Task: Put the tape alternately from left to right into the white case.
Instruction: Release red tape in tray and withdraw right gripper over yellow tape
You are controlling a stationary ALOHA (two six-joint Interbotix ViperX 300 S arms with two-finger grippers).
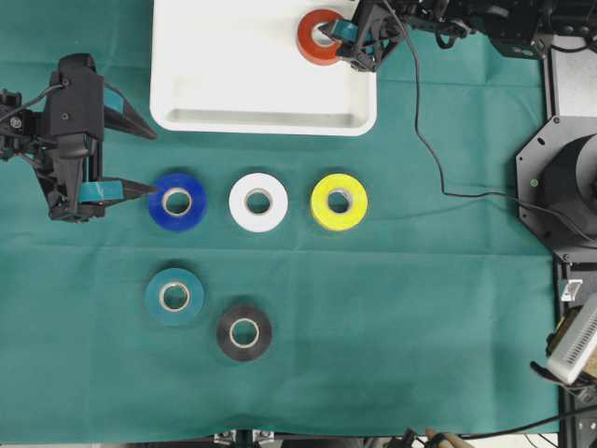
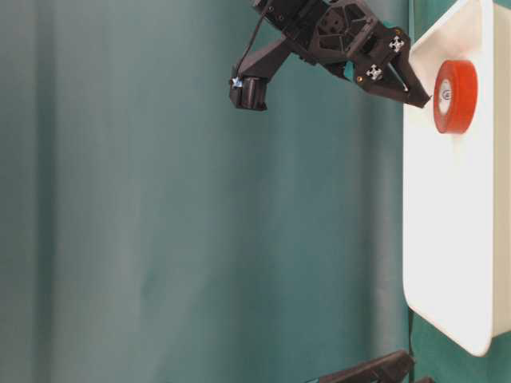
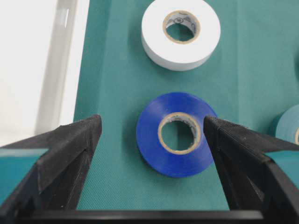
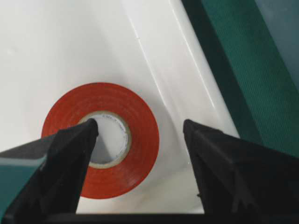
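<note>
Black fingers [image 4: 60, 163] of the right gripper [image 1: 359, 42] stand wide, 1 over the red roll's [image 4: 100, 139] hole, holding nothing. That roll lies flat in the case [image 1: 224, 93], up at 1 o'clock. Left gripper [image 3: 152, 140] waits wide above the table, short of the blue roll [image 3: 176, 134], ready to grab. 5 rolls sit on the cloth [image 1: 420, 327]. Wrist views cut the fingers off.
</note>
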